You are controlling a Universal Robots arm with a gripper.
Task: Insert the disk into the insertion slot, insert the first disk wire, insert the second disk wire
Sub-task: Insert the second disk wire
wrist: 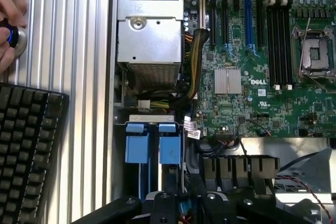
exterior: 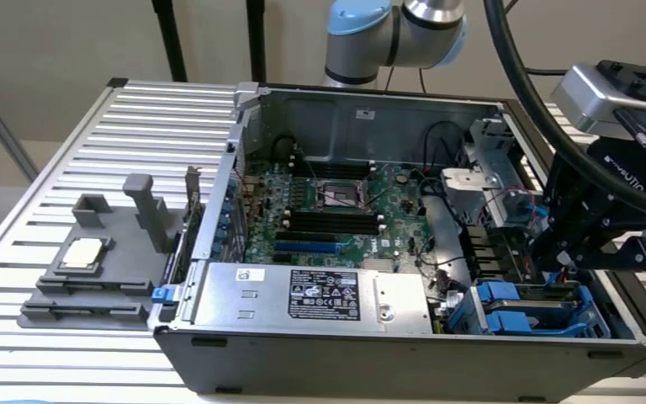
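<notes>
The disk sits in the insertion slot (exterior: 531,313), a grey metal cage at the near corner of the open computer case on the exterior view's right. Its blue carrier tabs (wrist: 152,142) show at the cage's end (wrist: 149,121). My gripper (exterior: 555,268) hangs low right over the far end of that cage. In the wrist view the gripper (wrist: 185,208) has its dark fingers (wrist: 163,203) close together around a small blue wire connector (wrist: 184,206). Thin wires (exterior: 514,202) run along the case wall beside it.
The silver power-supply box (exterior: 300,295) lies next to the cage, with the motherboard (exterior: 335,210) behind it. A grey plastic fixture (exterior: 98,269) stands on the slatted table at the exterior view's left. A person's hand (wrist: 8,30) rests on a button near a black keyboard (wrist: 26,150).
</notes>
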